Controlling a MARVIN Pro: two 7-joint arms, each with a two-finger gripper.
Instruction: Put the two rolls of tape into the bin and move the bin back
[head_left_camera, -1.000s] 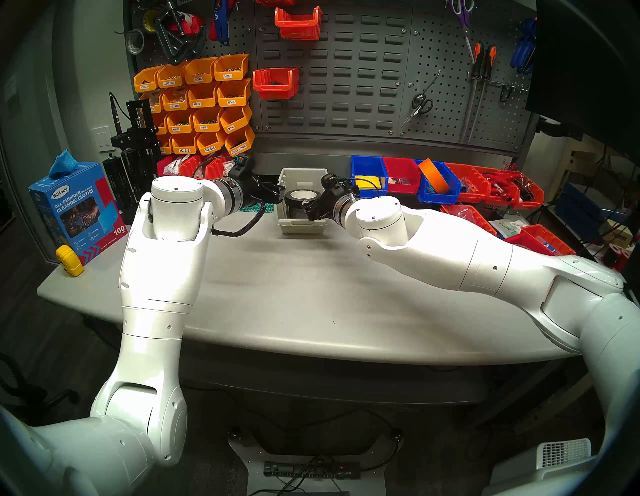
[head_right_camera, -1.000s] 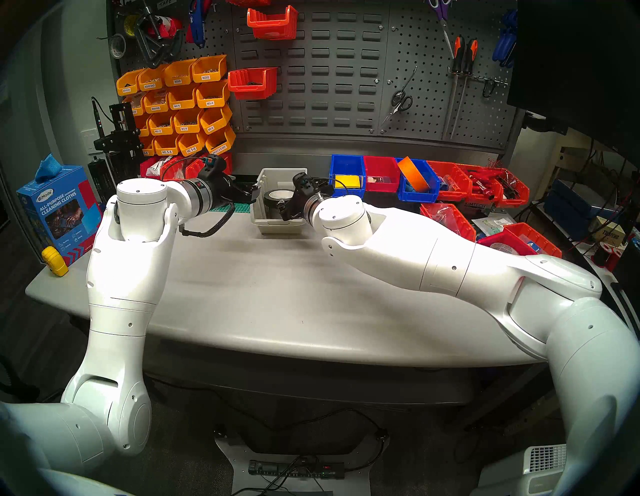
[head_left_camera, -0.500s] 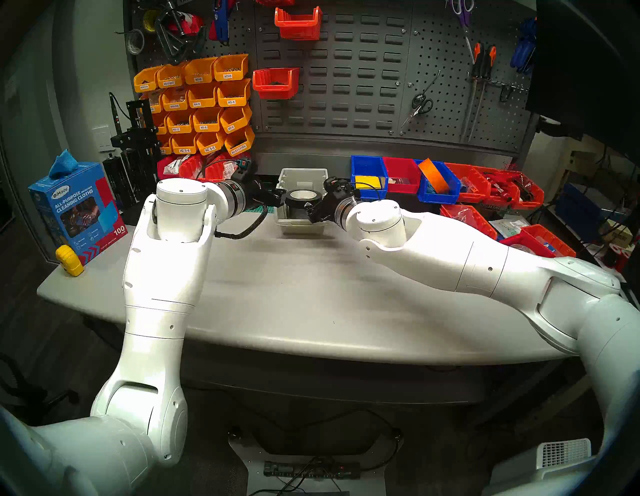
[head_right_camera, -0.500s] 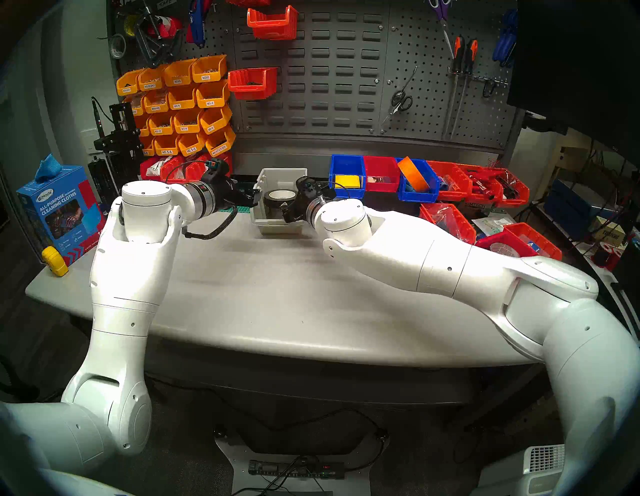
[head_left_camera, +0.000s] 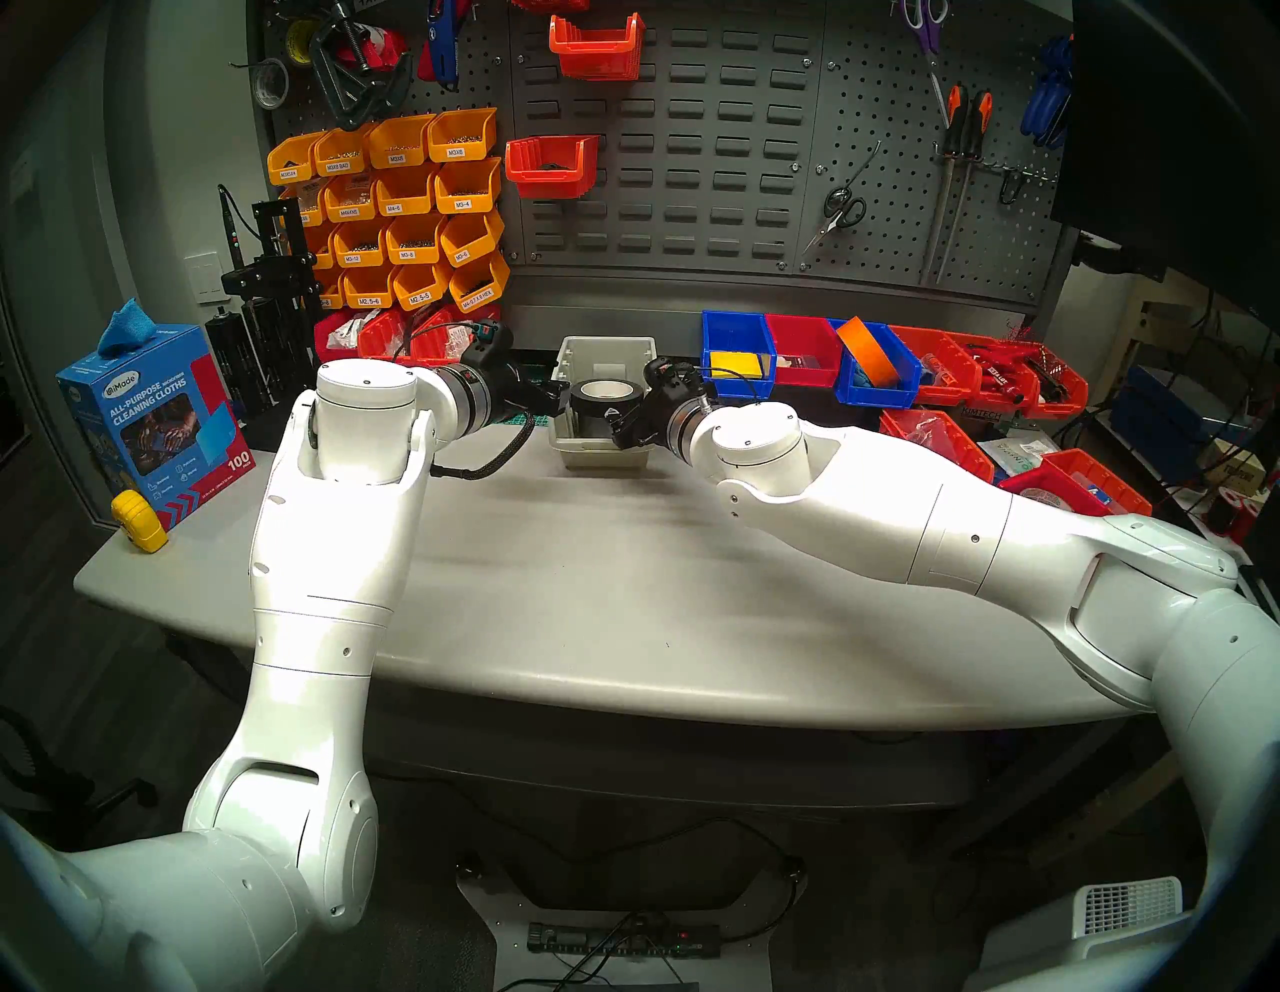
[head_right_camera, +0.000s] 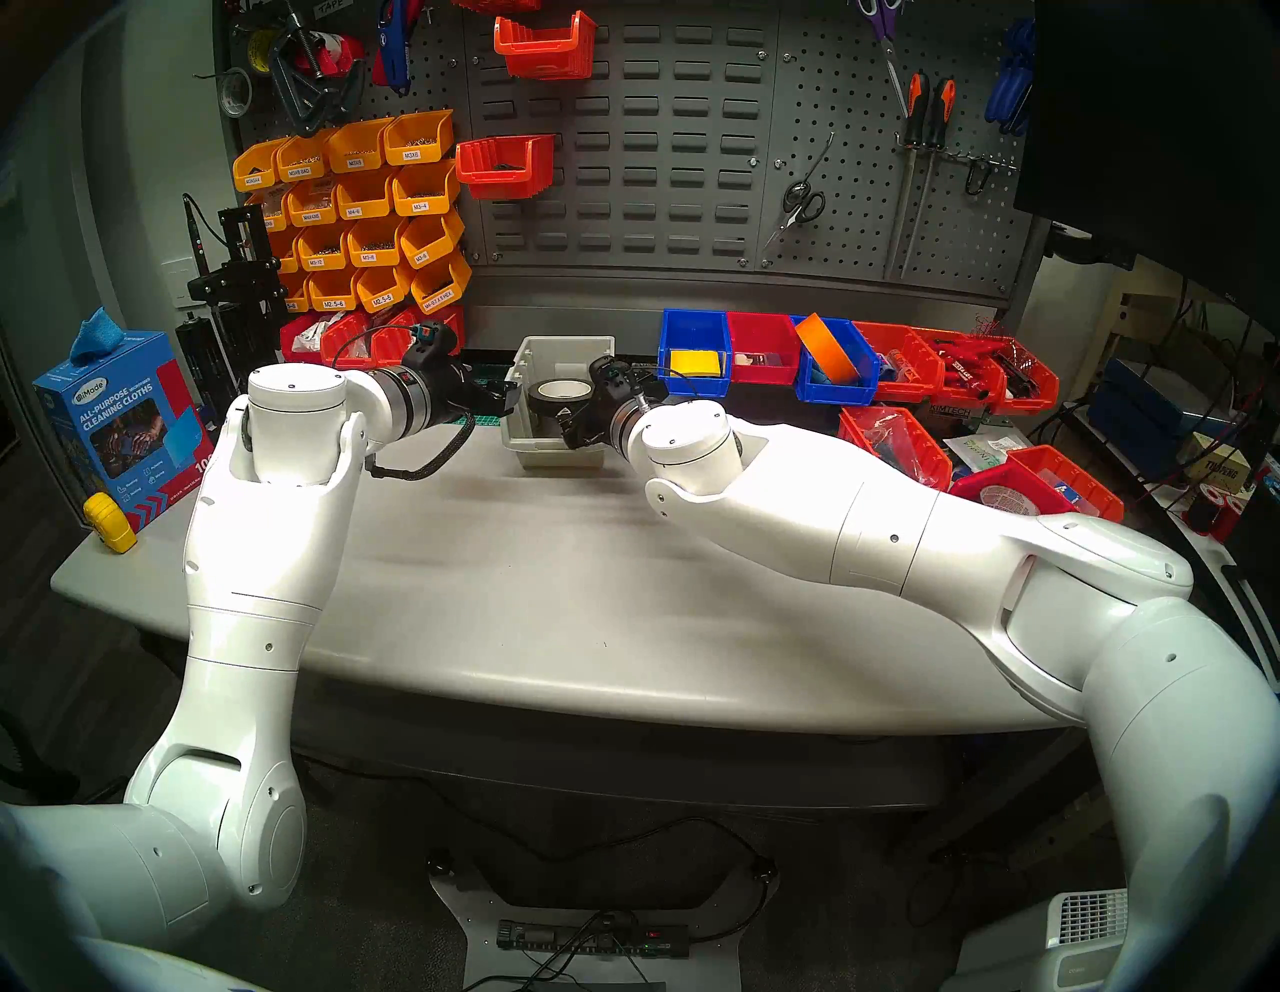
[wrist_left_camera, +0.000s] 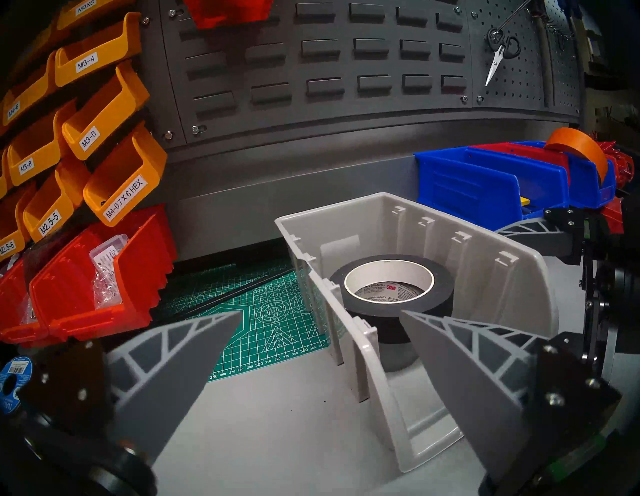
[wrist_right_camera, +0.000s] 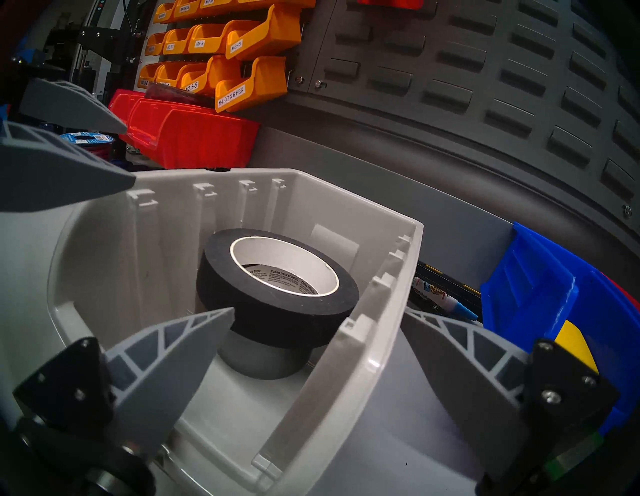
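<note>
Both rolls appear to be in the beige-grey bin (wrist_left_camera: 408, 221) already: the black roll (wrist_right_camera: 277, 301) rests tilted on top of the smaller silver-grey roll (wrist_right_camera: 263, 363), so by the look of it what remains is moving the bin, which stands on the table (head_left_camera: 623, 589) just short of the wall panel, back. The left gripper (wrist_left_camera: 320, 318) and the right gripper (wrist_right_camera: 318, 318) each have their fingers spread wide, straddling a side wall of the bin and pinching nothing. Counted: two rolls, one bin, two grippers.
</note>
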